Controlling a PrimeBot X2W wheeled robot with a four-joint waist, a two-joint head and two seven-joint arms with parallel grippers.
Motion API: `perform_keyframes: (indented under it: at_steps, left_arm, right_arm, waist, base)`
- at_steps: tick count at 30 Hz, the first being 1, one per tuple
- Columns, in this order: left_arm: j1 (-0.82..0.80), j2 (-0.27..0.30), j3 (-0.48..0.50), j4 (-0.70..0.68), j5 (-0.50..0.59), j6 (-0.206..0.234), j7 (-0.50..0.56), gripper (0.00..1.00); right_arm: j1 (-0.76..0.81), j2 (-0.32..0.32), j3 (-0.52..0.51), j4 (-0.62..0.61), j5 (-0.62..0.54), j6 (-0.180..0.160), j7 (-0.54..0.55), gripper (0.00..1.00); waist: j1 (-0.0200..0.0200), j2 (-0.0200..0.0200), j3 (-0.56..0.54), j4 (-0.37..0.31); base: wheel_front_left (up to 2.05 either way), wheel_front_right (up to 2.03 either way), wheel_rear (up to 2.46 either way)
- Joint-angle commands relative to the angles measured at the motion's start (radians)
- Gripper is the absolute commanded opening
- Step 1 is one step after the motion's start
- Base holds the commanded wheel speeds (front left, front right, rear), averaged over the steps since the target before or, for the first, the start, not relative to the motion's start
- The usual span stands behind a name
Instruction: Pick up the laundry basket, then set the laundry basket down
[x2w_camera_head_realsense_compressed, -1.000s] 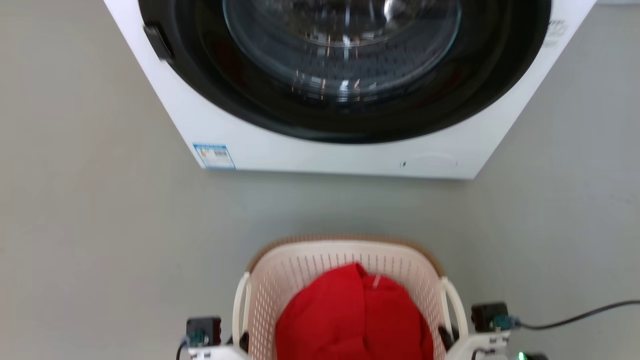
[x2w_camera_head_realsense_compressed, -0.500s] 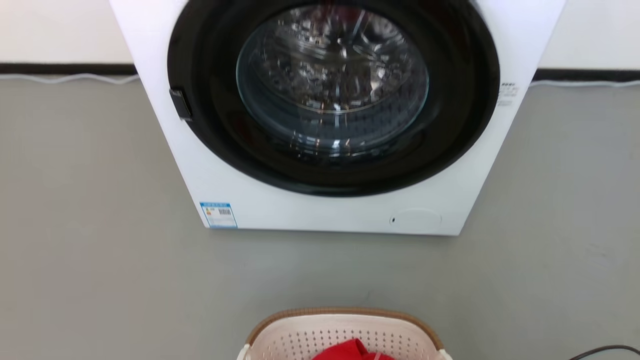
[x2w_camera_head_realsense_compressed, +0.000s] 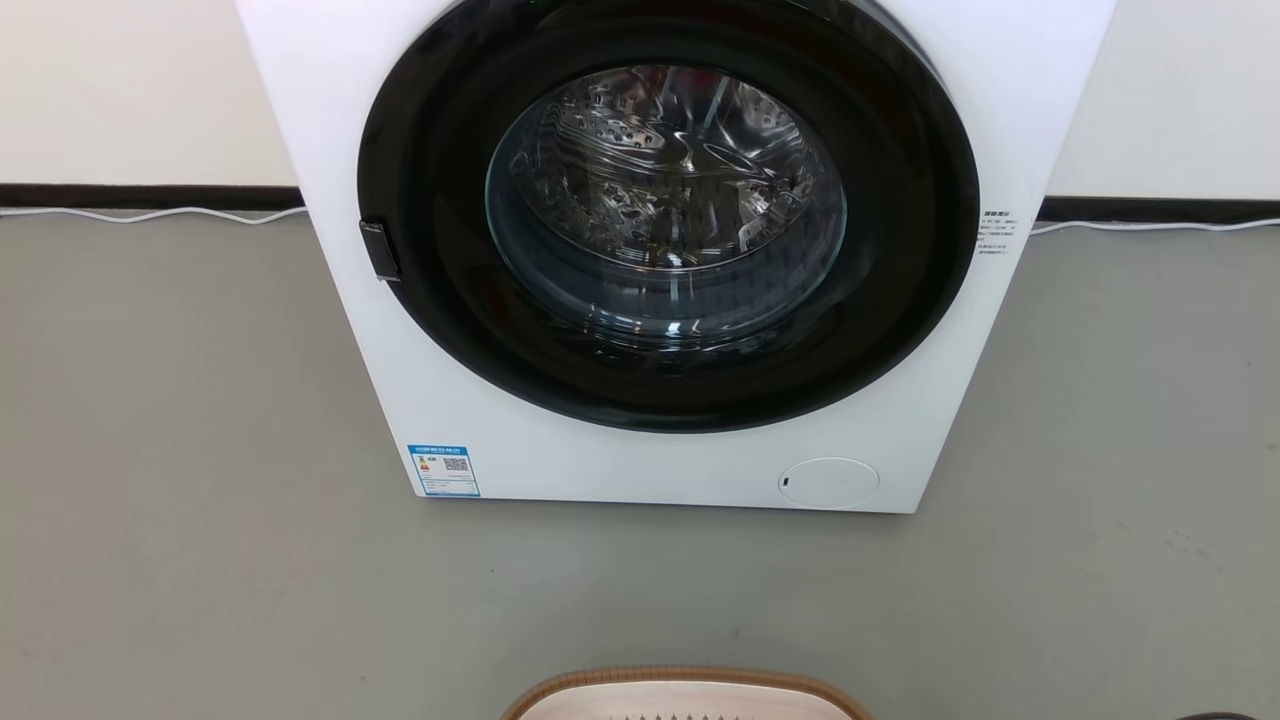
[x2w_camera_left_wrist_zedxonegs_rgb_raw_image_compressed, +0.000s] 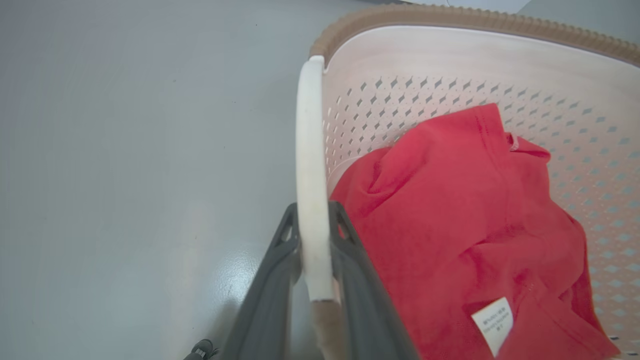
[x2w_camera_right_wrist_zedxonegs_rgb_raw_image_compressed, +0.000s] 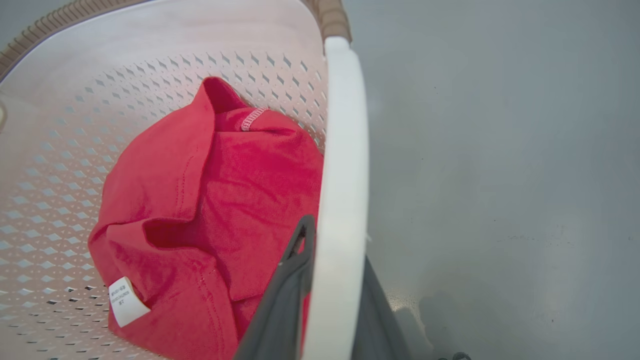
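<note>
Left gripper (x2w_camera_left_wrist_zedxonegs_rgb_raw_image_compressed: 314, 216) pinches narrowly the white left handle (x2w_camera_left_wrist_zedxonegs_rgb_raw_image_compressed: 309, 150) of the cream perforated plastic laundry basket (x2w_camera_left_wrist_zedxonegs_rgb_raw_image_compressed: 450, 60), brown-rimmed, at six o'clock below the white front-loading washer (x2w_camera_head_realsense_compressed: 650, 470). The right gripper (x2w_camera_right_wrist_zedxonegs_rgb_raw_image_compressed: 336, 240) pinches the right handle (x2w_camera_right_wrist_zedxonegs_rgb_raw_image_compressed: 345, 150). Unequal arm heights could tilt the basket and slip a handle.

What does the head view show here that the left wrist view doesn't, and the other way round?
Head view: a white front-loading washer with a round, dark-rimmed glass door, a blue label at its lower left corner, and the wall behind it.
Left wrist view: the left gripper shut on the white side handle of the laundry basket, with a red garment bearing a white tag lying inside.
Both: the basket's brown rim and the grey floor.
</note>
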Motion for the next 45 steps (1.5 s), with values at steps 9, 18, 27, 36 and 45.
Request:
perform_keyframes:
  at_steps: [9,18,27,36,45]
  left_arm:
    - [-0.029,0.037,0.027,-0.010,-0.028,0.017,-0.011,0.00]
    - [-0.032,0.037,0.033,-0.023,-0.029,0.026,-0.011,0.00]
    - [-0.033,0.037,0.034,-0.023,-0.026,0.027,-0.011,0.00]
    - [-0.033,0.037,0.035,-0.023,-0.025,0.026,-0.011,0.00]
    - [-0.036,0.037,0.034,-0.022,-0.026,0.026,-0.011,0.00]
  right_arm:
    - [-0.009,0.000,0.078,0.006,0.052,0.018,-0.012,0.00]
    - [-0.025,0.000,0.117,0.016,0.086,0.018,-0.039,0.00]
    - [-0.037,0.000,0.148,0.019,0.117,0.018,-0.040,0.00]
    - [-0.047,0.000,0.178,0.025,0.148,0.018,-0.043,0.00]
    - [-0.054,0.000,0.205,0.029,0.176,0.018,-0.047,0.00]
  waist:
    - [0.0001,-0.0001,-0.007,0.002]
    - [0.0001,-0.0001,-0.004,0.002]
    - [0.0001,-0.0001,-0.001,0.001]
    - [0.0001,-0.0001,0.003,-0.002]
    - [0.0001,-0.0001,0.005,-0.002]
  base:
    - [0.00,0.00,0.00]
    - [0.00,0.00,0.00]
    - [0.00,0.00,0.00]
    - [0.00,0.00,0.00]
    - [0.00,0.00,0.00]
